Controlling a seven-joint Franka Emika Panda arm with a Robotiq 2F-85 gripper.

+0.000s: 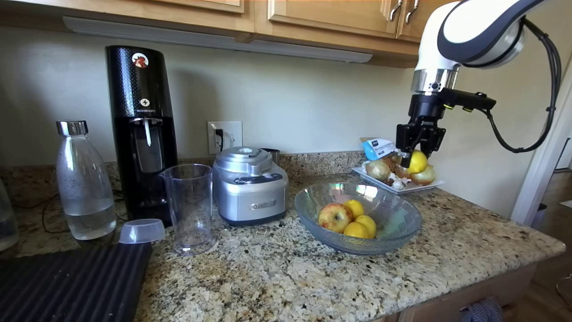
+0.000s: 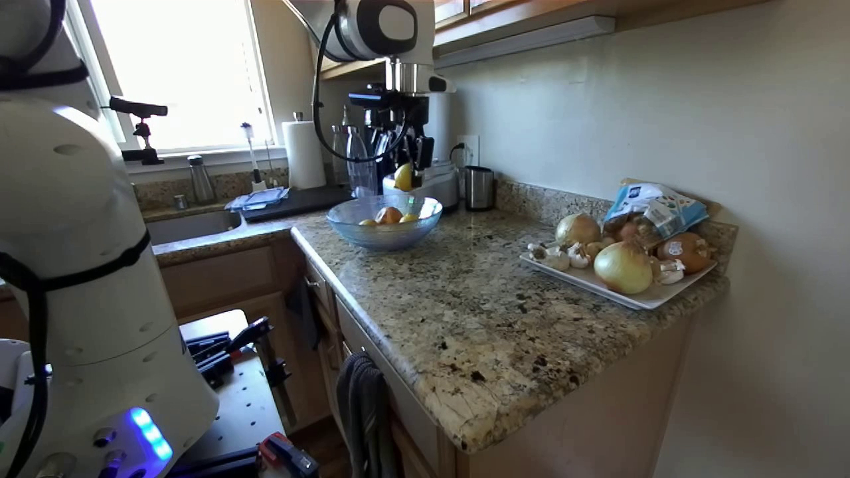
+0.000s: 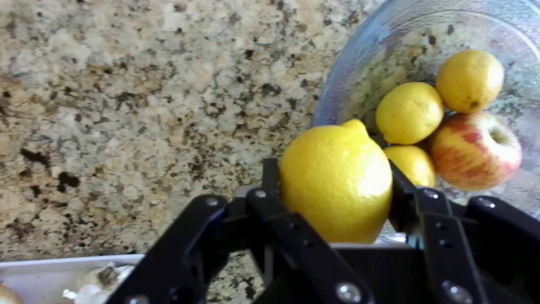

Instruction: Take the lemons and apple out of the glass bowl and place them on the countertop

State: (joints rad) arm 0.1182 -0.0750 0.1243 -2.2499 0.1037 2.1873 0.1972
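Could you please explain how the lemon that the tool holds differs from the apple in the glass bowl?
The lemon is plain yellow; the apple is red and yellow. The lemon has a pointed tip; the apple shows a hollow. The tool holds the lemon in the air; the apple lies in the glass bowl. Both are fruits, and neither is on the countertop yet.

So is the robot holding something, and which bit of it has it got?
Yes, a lemon. The gripper has it pinched by two opposite sides, and its pointy nub is free.
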